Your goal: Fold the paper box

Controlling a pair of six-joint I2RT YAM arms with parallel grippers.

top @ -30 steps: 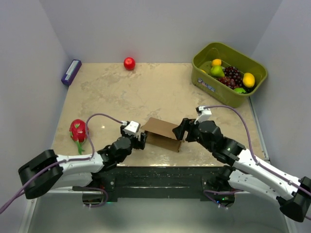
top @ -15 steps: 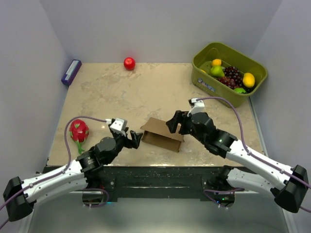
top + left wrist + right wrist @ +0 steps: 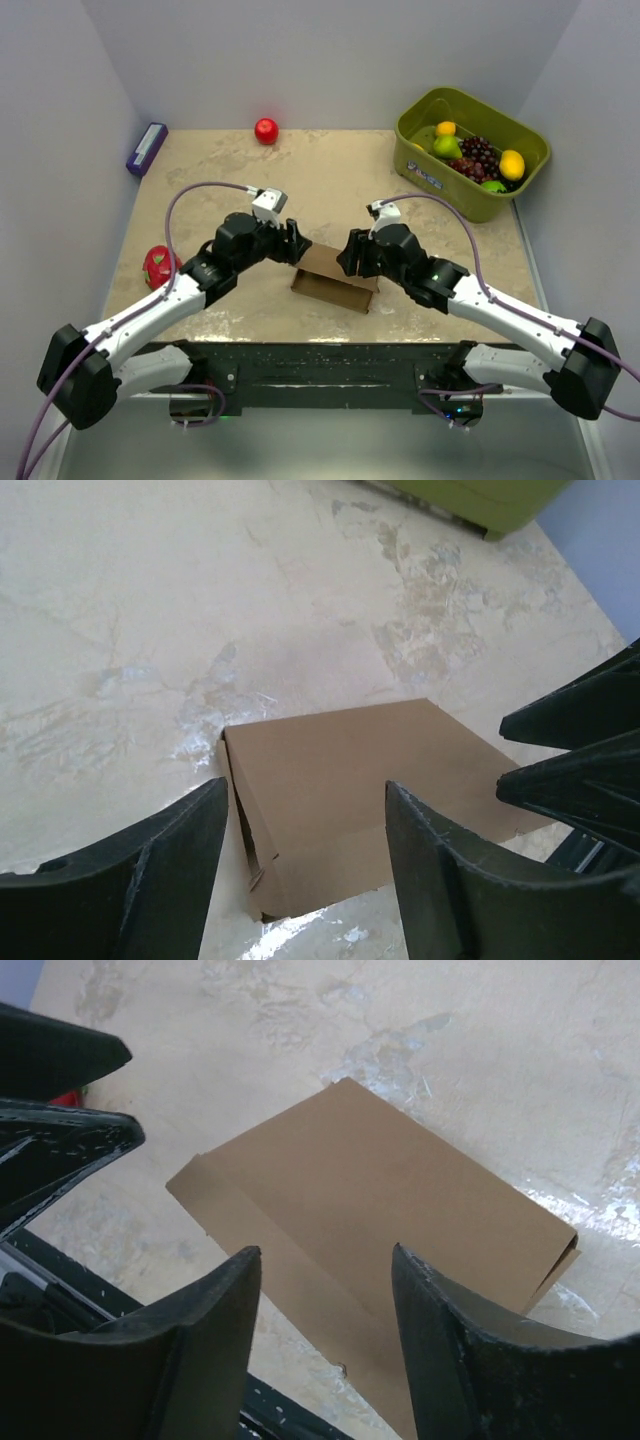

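Observation:
The paper box (image 3: 330,285) is plain brown cardboard, folded into a low shape, and lies on the table near the front edge. My left gripper (image 3: 293,246) hovers at its far left corner, open, with nothing between the fingers. In the left wrist view the paper box (image 3: 350,770) lies below the open left gripper (image 3: 305,790). My right gripper (image 3: 350,256) hangs over the far right corner, also open. In the right wrist view the paper box (image 3: 380,1190) sits under the right gripper (image 3: 325,1255), untouched. Each wrist view shows the other arm's fingers.
An olive-green bin (image 3: 425,170) of fruit stands at the back right. A red apple (image 3: 266,131) lies at the back, a purple block (image 3: 147,148) at the back left, and a dragon fruit (image 3: 158,266) left of my left arm. The black rail (image 3: 330,360) runs along the front.
Both grippers left the box's side ends and moved to its far corners, only the left one rising. Both pairs of jaws narrowed somewhat. The box stayed put.

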